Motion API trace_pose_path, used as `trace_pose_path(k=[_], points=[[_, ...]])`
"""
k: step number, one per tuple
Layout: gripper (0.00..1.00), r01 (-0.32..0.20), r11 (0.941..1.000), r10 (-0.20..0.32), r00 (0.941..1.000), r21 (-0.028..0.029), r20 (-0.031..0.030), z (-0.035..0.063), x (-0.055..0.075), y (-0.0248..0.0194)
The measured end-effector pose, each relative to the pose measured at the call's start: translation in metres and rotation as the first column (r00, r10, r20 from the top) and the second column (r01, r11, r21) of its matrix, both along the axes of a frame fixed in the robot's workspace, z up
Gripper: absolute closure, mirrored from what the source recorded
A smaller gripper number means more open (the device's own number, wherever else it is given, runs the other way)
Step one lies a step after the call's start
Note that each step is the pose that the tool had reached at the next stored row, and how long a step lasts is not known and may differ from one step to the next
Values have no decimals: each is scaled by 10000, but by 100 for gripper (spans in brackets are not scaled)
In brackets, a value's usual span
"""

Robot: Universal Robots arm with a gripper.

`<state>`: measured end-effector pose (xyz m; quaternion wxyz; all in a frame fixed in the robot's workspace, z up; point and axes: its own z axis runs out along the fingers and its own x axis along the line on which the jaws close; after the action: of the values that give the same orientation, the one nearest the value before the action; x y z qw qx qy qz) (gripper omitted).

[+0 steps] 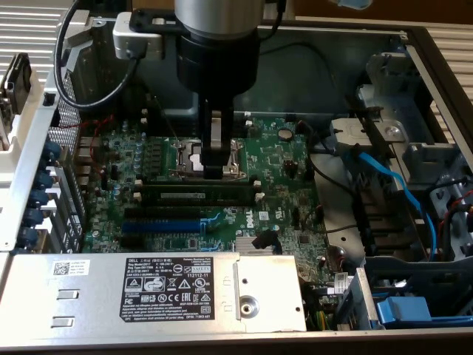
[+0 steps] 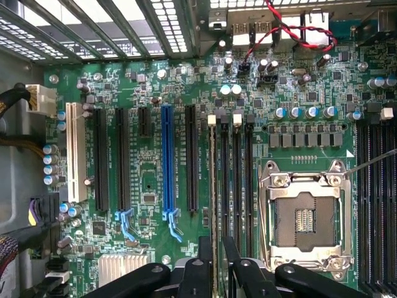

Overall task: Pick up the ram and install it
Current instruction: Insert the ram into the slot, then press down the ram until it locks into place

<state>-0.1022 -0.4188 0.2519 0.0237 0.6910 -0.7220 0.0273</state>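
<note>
One gripper [image 2: 214, 264] clamped on one ram [image 2: 214, 205] (edge-on), standing in one of four black slots [image 2: 236, 186]

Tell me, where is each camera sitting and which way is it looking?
Exterior view: sits above the open computer case, looking down at the motherboard; the arm and its fingers show.
Wrist view: rides on the wrist, looking along the fingers onto the board.
Both show the motherboard, the fingers and the ram they grip.
</note>
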Motion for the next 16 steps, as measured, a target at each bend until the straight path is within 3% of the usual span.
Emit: trace_pose_path(k=[16], points=[[78, 25, 10000, -25, 10000, 0, 0, -9, -22, 0]])
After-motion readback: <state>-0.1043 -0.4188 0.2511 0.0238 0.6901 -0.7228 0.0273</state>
